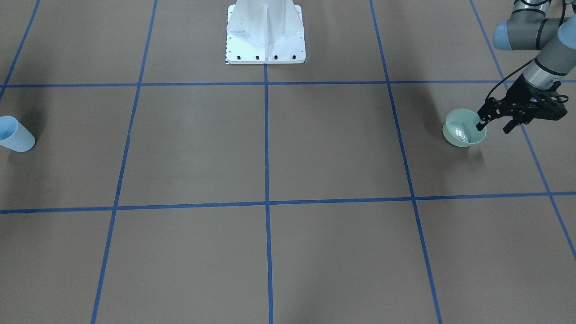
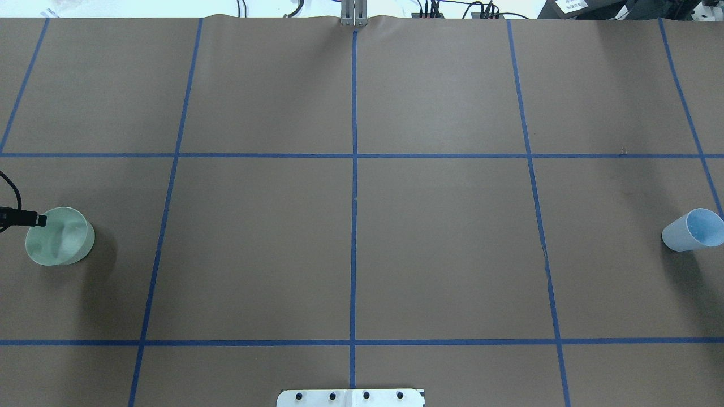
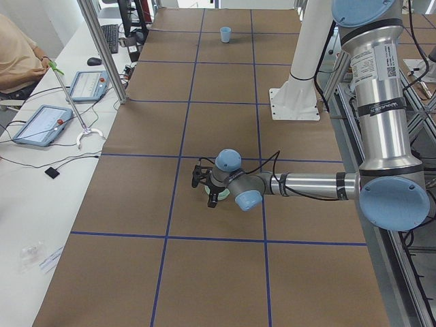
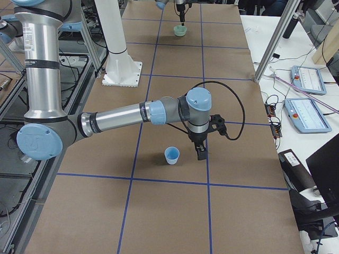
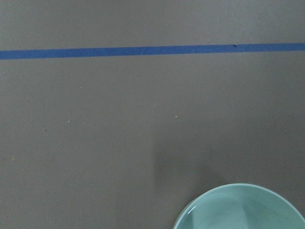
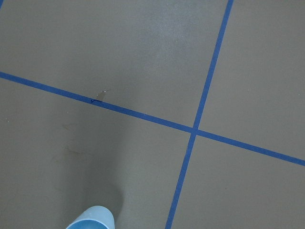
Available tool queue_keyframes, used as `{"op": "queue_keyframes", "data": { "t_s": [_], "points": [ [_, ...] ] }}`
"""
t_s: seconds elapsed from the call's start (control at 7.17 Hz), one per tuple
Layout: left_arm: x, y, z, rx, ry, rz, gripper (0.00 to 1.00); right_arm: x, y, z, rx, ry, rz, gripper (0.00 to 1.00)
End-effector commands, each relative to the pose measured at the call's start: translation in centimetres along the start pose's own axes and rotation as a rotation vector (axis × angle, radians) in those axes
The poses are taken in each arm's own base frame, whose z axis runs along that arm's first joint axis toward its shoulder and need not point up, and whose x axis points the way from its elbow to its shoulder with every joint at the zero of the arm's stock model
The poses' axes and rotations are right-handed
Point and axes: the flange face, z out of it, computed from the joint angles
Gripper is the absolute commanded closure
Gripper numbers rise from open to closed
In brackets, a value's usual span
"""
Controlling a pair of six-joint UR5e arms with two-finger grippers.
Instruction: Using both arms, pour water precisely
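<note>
Quick rundown for you: the pale green bowl sits at the 9 o'clock edge of the surface in the overhead view. The water is inside it, only showing as shiny glints near the bottom. Your left claw is spread wide at the bowl's rim, approx at its 3 o'clock in the front-facing view. One finger is over the rim and the other is outside the bowl. The light blue cup stands upright at the 3 o'clock edge in the overhead view, well apart from the bowl. The right claw hangs well above the cup's height w/o touching it, at its 3 o'clock in the right-side view. That one's spread wide tbh.
</note>
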Motion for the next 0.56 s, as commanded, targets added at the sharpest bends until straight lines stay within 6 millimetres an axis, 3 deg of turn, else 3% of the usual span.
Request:
{"op": "queue_keyframes", "data": {
  "t_s": [0.0, 0.14, 0.42],
  "points": [
    [0.77, 0.67, 0.88, -0.018, 0.008, 0.023, 0.40, 0.02, 0.02, 0.01, 0.000, 0.001, 0.001, 0.00],
    [1.19, 0.94, 1.23, -0.025, 0.015, 0.040, 0.64, 0.02, 0.02, 0.01, 0.000, 0.001, 0.001, 0.00],
    [1.42, 0.94, 1.28, -0.027, 0.018, 0.047, 1.00, 0.05, 0.09, 0.06, -0.001, 0.001, 0.002, 0.00]
  ]
}}
